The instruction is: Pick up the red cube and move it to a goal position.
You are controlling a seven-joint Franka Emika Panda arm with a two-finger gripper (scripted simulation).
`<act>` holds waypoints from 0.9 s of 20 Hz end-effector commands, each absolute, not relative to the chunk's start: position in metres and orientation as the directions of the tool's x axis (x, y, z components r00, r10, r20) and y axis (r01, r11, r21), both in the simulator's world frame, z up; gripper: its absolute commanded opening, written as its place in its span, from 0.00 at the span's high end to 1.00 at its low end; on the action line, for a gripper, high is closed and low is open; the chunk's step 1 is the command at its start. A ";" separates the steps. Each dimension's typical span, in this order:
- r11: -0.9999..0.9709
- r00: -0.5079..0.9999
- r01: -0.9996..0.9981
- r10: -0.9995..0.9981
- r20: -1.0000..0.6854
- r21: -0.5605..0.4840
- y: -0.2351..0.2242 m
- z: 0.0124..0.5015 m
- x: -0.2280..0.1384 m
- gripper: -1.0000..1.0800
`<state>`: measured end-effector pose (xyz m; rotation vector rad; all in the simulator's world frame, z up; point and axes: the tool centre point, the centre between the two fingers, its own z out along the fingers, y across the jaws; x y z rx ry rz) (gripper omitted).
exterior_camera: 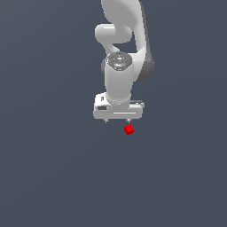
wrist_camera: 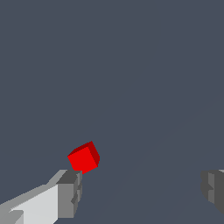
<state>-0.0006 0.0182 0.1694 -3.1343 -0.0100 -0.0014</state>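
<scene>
The red cube [exterior_camera: 128, 129] is tiny and lies on the flat dark grey floor, just below the white gripper [exterior_camera: 117, 120] in the exterior view. It sits under the finger on the exterior view's right, not between the two fingers. In the wrist view the cube [wrist_camera: 84, 157] shows just past the tip of one grey finger pad [wrist_camera: 70, 192], close to it; whether they touch I cannot tell. The other finger pad [wrist_camera: 213, 188] stands far off. The gripper [wrist_camera: 142, 190] is open wide and holds nothing.
The white arm [exterior_camera: 119, 53] rises above the gripper toward the top of the exterior view. The plain dark grey floor [exterior_camera: 53, 168] fills the rest of both views.
</scene>
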 end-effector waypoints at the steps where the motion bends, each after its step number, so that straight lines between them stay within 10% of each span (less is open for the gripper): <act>1: -1.000 1.000 0.006 0.006 0.001 -0.007 0.018 0.169 -0.001 0.04; 18: -0.962 0.962 0.273 0.273 0.002 -0.006 0.065 0.083 -0.022 0.04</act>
